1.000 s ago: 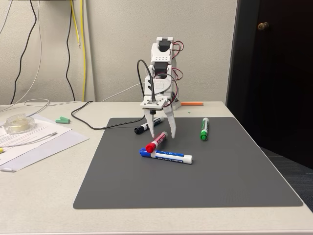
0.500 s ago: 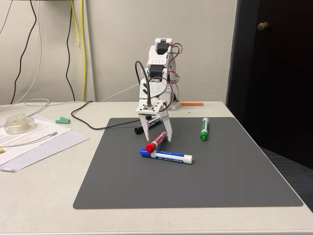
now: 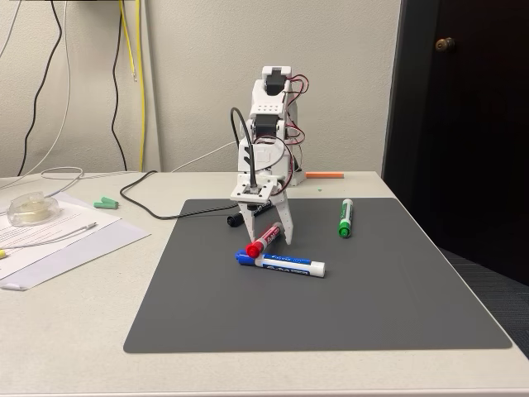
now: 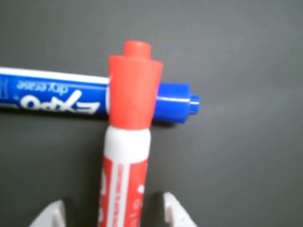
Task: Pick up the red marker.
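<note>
Fixed view: white SO-100-type arm (image 3: 269, 132) reaching down over a dark grey mat (image 3: 331, 289) on a pale table (image 3: 66, 314), its gripper (image 3: 269, 240) pointing downward at the barrel end of the red marker (image 3: 264, 239). The red marker lies on the mat at a slant, red cap toward the camera, and the cap sits on top of the capped end of the blue marker (image 3: 281, 263), which lies crosswise beneath it. A black-capped marker (image 3: 245, 217) lies behind the gripper at the mat's rear edge; a green marker (image 3: 345, 217) lies well apart to the right. To the left of the mat are sheets of paper (image 3: 62, 240), a roll of clear tape (image 3: 31, 208) and a black cable (image 3: 157, 207); an orange strip (image 3: 324, 174) lies at the rear of the table.

Wrist view: the red marker (image 4: 127, 142) runs up the middle, its cap overlapping the blue marker (image 4: 61, 92) near that marker's blue cap. The two white fingertips (image 4: 174, 213) stand on either side of the red marker's barrel; the jaws are spread, with a visible gap between each tip and the barrel. The marker rests with its cap end on the blue marker.
</note>
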Motion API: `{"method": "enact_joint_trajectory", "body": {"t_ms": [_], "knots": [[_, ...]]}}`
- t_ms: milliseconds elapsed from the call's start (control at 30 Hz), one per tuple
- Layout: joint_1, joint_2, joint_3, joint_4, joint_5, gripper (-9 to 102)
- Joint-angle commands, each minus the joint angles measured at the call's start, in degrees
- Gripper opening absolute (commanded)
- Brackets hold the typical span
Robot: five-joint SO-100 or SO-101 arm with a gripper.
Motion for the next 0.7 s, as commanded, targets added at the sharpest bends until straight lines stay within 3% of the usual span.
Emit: {"method": "enact_joint_trajectory", "body": {"t_ms": [0,667], "knots": [[-0.7,0.44,-2.37,-0.62,0.62,31],[0.18,1.23,-2.37,-1.58,0.62,19]]}}
